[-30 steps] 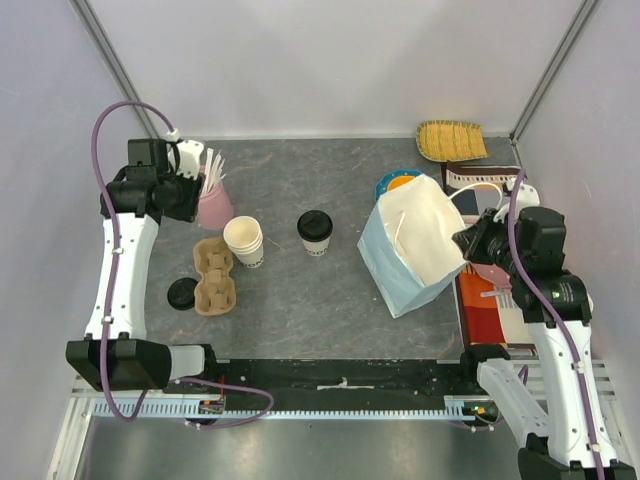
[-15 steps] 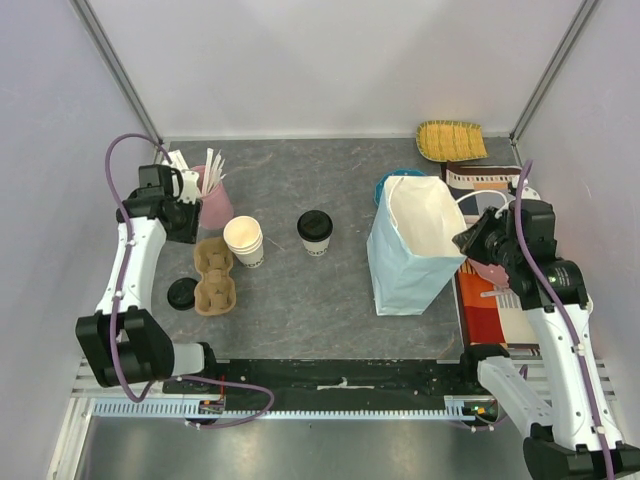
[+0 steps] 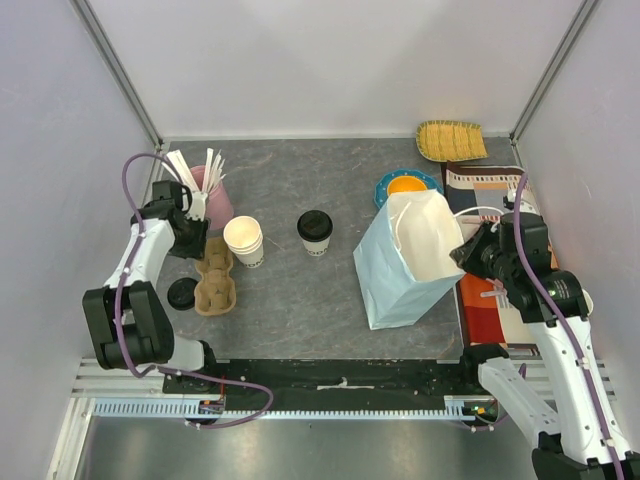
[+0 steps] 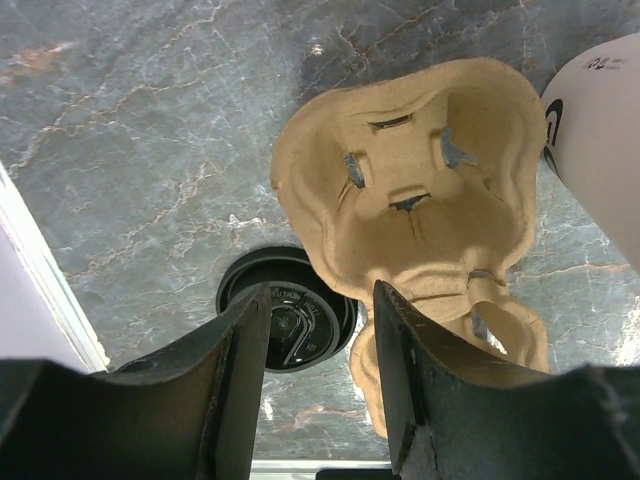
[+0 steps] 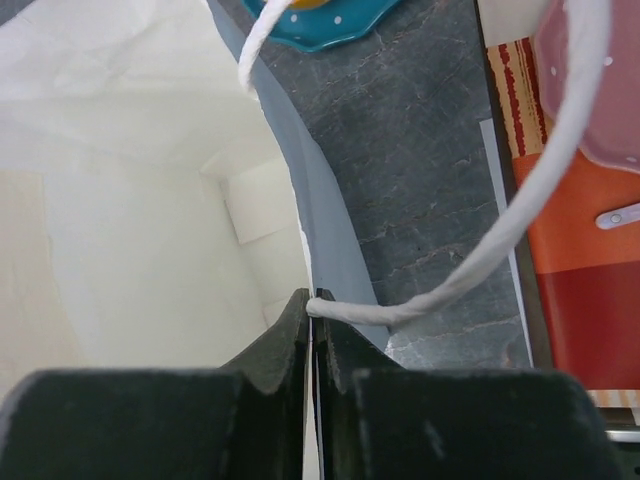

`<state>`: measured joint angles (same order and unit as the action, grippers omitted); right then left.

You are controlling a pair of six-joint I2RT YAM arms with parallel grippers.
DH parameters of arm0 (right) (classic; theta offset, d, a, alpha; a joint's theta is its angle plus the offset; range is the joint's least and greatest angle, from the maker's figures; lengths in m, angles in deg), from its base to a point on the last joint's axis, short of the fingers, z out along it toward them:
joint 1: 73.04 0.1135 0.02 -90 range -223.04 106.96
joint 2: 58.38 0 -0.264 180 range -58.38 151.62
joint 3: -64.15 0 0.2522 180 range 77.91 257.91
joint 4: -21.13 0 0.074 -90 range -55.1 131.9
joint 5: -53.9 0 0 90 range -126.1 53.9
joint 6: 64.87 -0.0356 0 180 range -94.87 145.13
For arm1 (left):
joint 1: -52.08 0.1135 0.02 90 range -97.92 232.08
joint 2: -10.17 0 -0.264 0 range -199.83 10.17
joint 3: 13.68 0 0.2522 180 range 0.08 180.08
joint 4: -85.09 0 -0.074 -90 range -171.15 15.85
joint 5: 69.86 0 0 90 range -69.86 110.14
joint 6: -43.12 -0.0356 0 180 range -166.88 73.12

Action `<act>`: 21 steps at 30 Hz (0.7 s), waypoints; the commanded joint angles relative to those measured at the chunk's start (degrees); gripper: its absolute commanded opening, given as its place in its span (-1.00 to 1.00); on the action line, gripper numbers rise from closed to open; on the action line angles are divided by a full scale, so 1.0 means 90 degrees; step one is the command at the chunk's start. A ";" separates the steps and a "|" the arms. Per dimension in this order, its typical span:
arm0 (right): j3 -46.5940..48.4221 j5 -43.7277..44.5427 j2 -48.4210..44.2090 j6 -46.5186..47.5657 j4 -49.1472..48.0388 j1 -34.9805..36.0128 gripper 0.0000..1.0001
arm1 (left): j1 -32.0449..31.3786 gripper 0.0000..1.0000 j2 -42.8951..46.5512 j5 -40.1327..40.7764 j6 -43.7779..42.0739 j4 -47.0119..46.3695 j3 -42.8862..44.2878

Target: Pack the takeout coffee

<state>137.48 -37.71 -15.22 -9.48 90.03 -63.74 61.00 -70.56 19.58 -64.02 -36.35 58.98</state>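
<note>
**Bag held open at the rim, coffee not yet lifted**

The coffee (image 3: 314, 231) is seen upright and lidded near the middle of the counter (image 3: 300, 300), touched by neither claw. The bag (image 3: 385, 290), toward the right edge, is pinched at its rim by the right claw (image 5: 313, 300), just where the string handle (image 5: 380, 314) is fixed. It is judged that the wall is gripped there so that the mouth stands wide and tips toward the coffee, ready for loading. The left claw (image 4: 322, 292) is spread, with nothing between its jaws, and is poised over the carrier (image 4: 420, 200) and a loose lid (image 4: 290, 320) near the left edge, beside the stacked cups (image 3: 244, 241). A carrier pick-up is suggested by that aim, though it cannot be told for certain; the coffee is well apart from this claw
</note>
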 commanded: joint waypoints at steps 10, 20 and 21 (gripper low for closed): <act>0.0441 -0.0358 0.0136 -0.0051 -0.0247 0.0090 0.11 | 0.0053 0.05 -0.0532 -0.0661 0.0138 -0.0651 -0.0069; 0.1096 -0.0437 0.0136 0.0252 -0.0296 0.0090 0.96 | 0.0053 -0.03 -0.0796 -0.0768 0.0177 -0.0817 -0.0176; 0.1125 -0.0398 0.0136 0.0291 -0.0277 0.0099 0.96 | 0.0043 -0.05 -0.0825 -0.0758 0.0186 -0.0865 -0.0206</act>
<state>144.41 -41.82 -13.34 -8.33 89.07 -63.13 61.03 -76.99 14.14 -63.96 -41.58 57.80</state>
